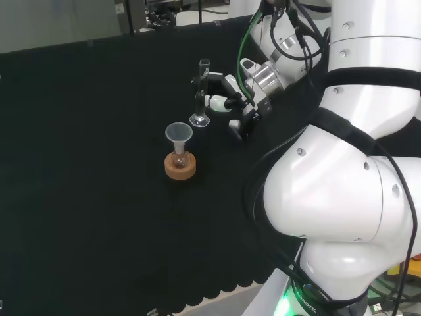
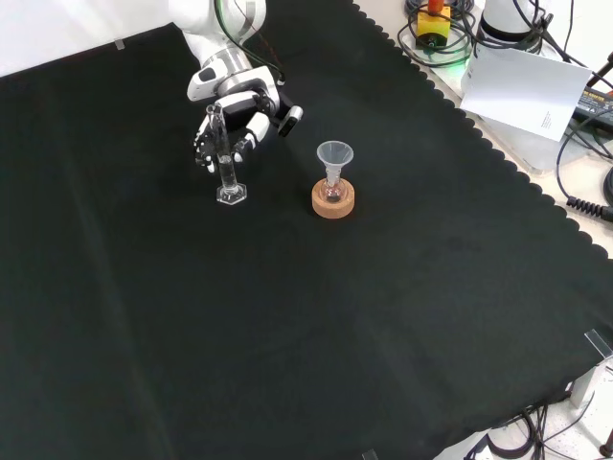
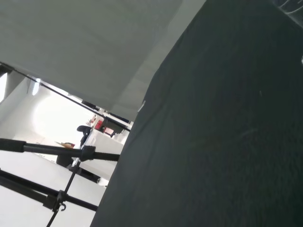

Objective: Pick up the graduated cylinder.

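The graduated cylinder (image 1: 200,99) (image 2: 227,165) is a thin clear tube on a hexagonal foot, upright, and its foot rests on the black cloth. The black and white hand (image 1: 231,99) (image 2: 236,117) reaches it from the right in the head view and from above in the front view. Its fingers (image 1: 199,83) curl round the tube's upper half, with a finger on either side of the tube in the front view. The wrist view looks across bare black cloth (image 3: 227,142) toward the room.
A clear funnel (image 1: 179,133) (image 2: 334,153) sits in a small flask on a cork ring (image 1: 180,168) (image 2: 333,202), close to the cylinder. The cloth's scalloped edge (image 2: 498,158) runs along the right of the front view, with papers and cables beyond.
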Motion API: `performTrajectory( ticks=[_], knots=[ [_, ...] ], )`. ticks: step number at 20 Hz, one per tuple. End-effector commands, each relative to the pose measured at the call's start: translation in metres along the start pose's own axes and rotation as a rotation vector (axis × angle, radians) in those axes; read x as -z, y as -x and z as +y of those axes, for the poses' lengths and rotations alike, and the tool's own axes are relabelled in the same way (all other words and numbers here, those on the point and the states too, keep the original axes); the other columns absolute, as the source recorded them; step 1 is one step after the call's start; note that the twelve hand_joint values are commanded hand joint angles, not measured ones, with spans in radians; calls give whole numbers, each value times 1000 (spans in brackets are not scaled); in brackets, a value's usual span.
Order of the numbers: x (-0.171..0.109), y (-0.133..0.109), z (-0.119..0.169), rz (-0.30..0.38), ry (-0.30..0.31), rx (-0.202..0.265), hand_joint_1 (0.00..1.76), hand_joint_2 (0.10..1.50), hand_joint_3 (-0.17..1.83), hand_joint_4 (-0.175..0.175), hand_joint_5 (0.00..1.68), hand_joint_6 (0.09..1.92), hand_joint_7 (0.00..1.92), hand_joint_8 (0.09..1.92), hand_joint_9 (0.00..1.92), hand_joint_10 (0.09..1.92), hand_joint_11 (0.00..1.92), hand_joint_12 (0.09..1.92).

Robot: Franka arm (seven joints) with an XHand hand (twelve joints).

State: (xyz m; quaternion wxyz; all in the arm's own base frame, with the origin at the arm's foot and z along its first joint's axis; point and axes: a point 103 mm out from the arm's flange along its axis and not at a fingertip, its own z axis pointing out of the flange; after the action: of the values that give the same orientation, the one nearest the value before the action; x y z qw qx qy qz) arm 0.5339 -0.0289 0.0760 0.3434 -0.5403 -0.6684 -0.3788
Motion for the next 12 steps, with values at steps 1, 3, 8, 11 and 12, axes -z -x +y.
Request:
performTrajectory(
  ticks=[1,3,8,11,12],
  knots=[
    [5,-3,0,-53,16,-9,1176,1256,-175,72,840,661,846,580,1051,404,707,1158],
    [8,-8,0,-109,8,-3,1180,1203,-85,-59,883,957,934,760,1159,369,837,1096],
    [37,-26,1,-252,-24,27,1256,1120,-3,-173,957,1019,994,1001,1330,236,968,1004],
    [54,-40,-2,-379,-60,54,1264,1106,-3,-175,983,984,1022,967,1368,206,980,991],
    [58,-45,-3,-421,-70,61,1264,1105,-3,-175,986,980,1025,964,1373,203,981,990]
  ],
)
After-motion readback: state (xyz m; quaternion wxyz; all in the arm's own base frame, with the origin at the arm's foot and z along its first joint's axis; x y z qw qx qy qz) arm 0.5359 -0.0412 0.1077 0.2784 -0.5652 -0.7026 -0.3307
